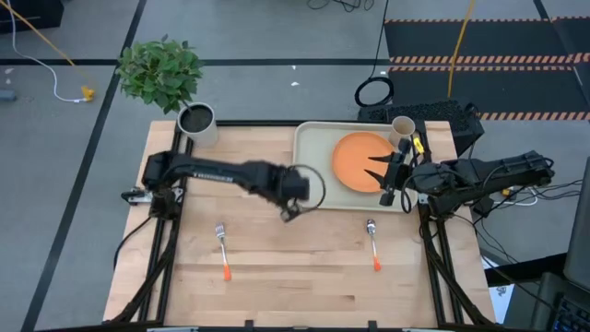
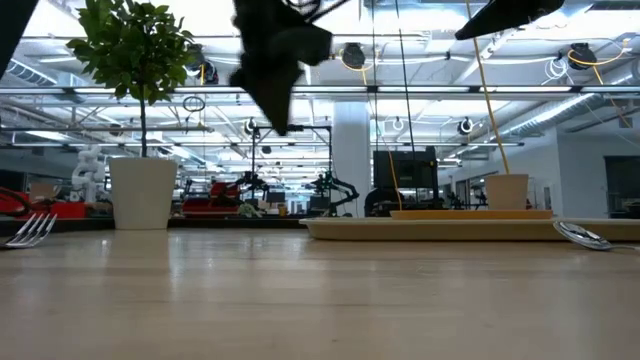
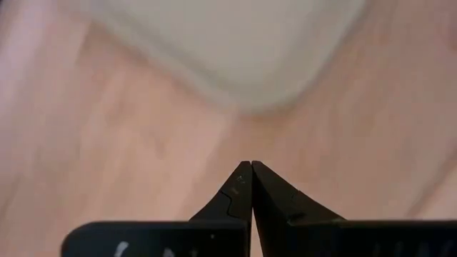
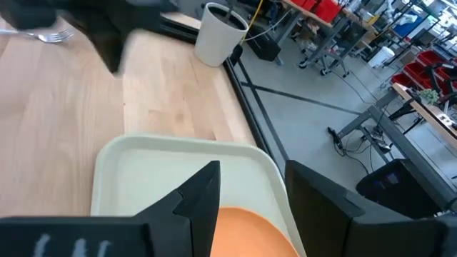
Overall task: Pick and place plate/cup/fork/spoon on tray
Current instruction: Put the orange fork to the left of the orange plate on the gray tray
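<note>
The orange plate [image 1: 355,157] lies flat in the pale tray [image 1: 313,152] at the table's far right. The beige cup [image 1: 403,126] stands upright in the tray's far right corner. The fork [image 1: 222,244] and the spoon [image 1: 372,242] lie flat on the table near its front, tines and bowl pointing to the far side. My left gripper [image 1: 289,213] is shut and empty, above the table just off the tray's near left corner [image 3: 235,64]. My right gripper [image 1: 373,168] is open and empty, above the plate's right part [image 4: 243,232].
A light pot [image 1: 197,123] with a green plant stands at the table's far left corner. Bare wood lies between the fork and the spoon and along the front edge. In the low view the fork [image 2: 30,230] is at the left and the spoon [image 2: 585,235] at the right.
</note>
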`<state>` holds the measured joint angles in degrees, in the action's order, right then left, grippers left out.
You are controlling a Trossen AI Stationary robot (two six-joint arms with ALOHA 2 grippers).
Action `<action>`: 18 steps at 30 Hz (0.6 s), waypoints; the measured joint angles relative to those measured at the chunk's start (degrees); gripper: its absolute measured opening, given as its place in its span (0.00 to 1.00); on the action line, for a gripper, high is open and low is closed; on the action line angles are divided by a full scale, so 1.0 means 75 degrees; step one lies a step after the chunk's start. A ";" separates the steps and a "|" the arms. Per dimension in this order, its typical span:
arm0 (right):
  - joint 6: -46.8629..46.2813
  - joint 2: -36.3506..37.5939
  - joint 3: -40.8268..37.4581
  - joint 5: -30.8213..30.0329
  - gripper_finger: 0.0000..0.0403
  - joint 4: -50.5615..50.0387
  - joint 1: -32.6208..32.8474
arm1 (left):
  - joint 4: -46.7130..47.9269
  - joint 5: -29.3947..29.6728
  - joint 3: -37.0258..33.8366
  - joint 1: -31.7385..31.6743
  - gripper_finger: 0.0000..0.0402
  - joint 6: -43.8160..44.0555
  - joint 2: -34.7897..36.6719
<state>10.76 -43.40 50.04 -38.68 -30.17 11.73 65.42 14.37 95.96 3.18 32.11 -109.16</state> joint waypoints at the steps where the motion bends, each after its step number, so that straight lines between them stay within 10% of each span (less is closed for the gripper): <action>1: -0.0003 0.0000 0.0000 0.0001 0.38 -0.0019 0.0000 | 0.0364 0.0040 0.0002 0.0223 0.01 0.0299 -0.0005; 18: 0.0593 -0.0002 0.0000 -0.0002 0.38 0.1526 0.0000 | 0.2368 -0.0310 -0.1123 0.3335 0.17 0.7170 -0.0030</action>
<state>15.21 -43.41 50.04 -38.70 -18.73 11.73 83.17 12.05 87.54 28.19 85.89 -109.38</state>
